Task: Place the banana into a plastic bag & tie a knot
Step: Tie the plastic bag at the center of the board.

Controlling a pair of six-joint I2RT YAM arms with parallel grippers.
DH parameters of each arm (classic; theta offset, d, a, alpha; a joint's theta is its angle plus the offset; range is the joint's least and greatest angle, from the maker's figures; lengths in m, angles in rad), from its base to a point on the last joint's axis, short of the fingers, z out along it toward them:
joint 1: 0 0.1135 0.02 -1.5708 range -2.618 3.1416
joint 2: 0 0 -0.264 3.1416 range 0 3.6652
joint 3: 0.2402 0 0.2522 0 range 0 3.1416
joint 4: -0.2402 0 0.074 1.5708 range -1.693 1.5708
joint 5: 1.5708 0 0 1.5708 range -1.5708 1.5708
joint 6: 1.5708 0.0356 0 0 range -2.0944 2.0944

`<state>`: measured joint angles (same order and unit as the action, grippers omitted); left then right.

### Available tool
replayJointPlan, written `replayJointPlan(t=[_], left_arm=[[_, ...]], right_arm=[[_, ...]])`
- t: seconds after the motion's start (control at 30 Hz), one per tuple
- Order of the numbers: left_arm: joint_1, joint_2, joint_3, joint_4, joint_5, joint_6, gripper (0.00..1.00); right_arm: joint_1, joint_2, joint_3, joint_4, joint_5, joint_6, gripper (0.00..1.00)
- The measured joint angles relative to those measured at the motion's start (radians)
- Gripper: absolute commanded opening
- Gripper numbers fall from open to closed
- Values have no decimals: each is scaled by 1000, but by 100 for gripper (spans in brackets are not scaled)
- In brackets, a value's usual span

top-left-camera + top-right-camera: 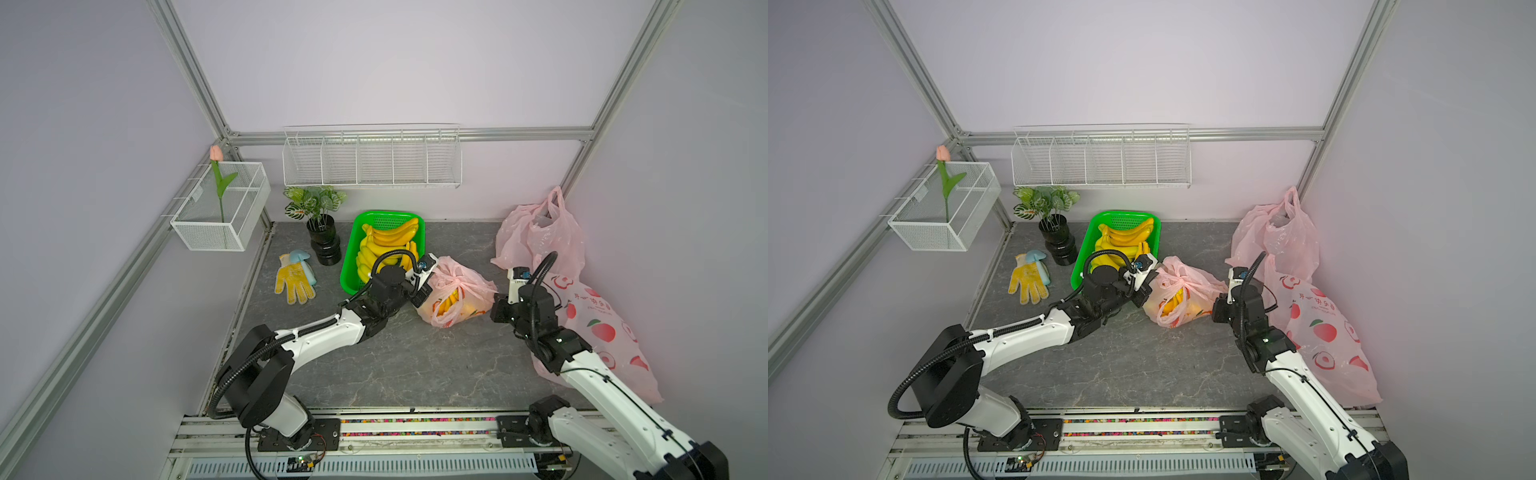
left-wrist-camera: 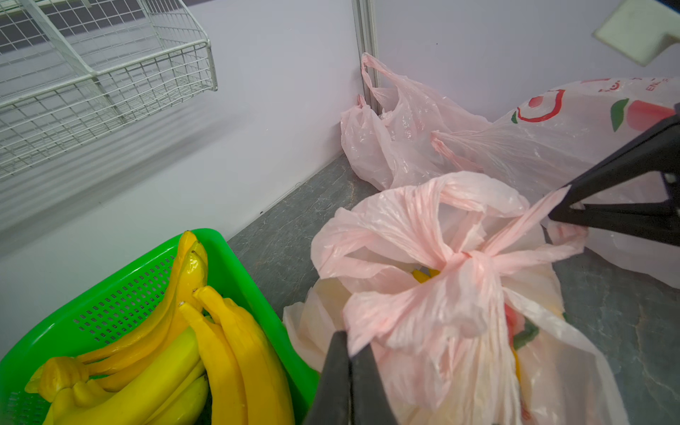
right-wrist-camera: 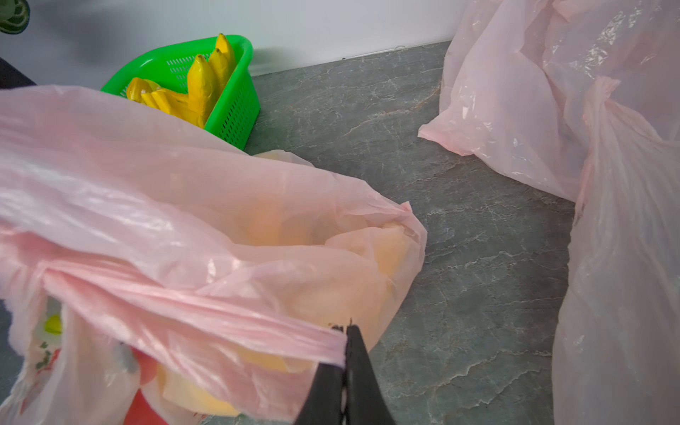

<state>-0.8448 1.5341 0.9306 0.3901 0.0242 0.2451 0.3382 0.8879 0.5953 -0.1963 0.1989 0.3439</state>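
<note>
The banana (image 1: 447,303) is in the bag (image 1: 471,282) on the bench (image 1: 395,365). The left jaws and right jaws each clamp 1 handle (image 3: 220,312). The knot (image 2: 460,257) looks loose, I think, so a hard pull could tear the plastic.

Bright, even light, soft shadows; wide-angle bending at the edges.

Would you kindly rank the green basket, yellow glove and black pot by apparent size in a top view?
1. green basket
2. yellow glove and black pot: they look alike, so I leave them unranked.
</note>
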Motion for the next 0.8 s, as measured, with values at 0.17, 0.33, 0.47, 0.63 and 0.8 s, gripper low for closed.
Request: replayJointPlan(t=[0.17, 0.33, 0.47, 0.63, 0.8], left_arm=[[-2, 3, 0, 0, 11, -4, 0], [-6, 3, -4, 1, 26, -14, 0], [-6, 3, -9, 2, 27, -29, 0], [-5, 3, -29, 9, 28, -54, 0], [20, 3, -61, 24, 25, -93, 0]], right_arm=[[-97, 1, 0, -12, -27, 3, 7], [-173, 1, -1, -18, -56, 8, 7], [-229, 0, -1, -22, -87, 19, 7], [-317, 3, -5, -21, -162, 37, 7], [-359, 39, -37, -6, -204, 53, 7]])
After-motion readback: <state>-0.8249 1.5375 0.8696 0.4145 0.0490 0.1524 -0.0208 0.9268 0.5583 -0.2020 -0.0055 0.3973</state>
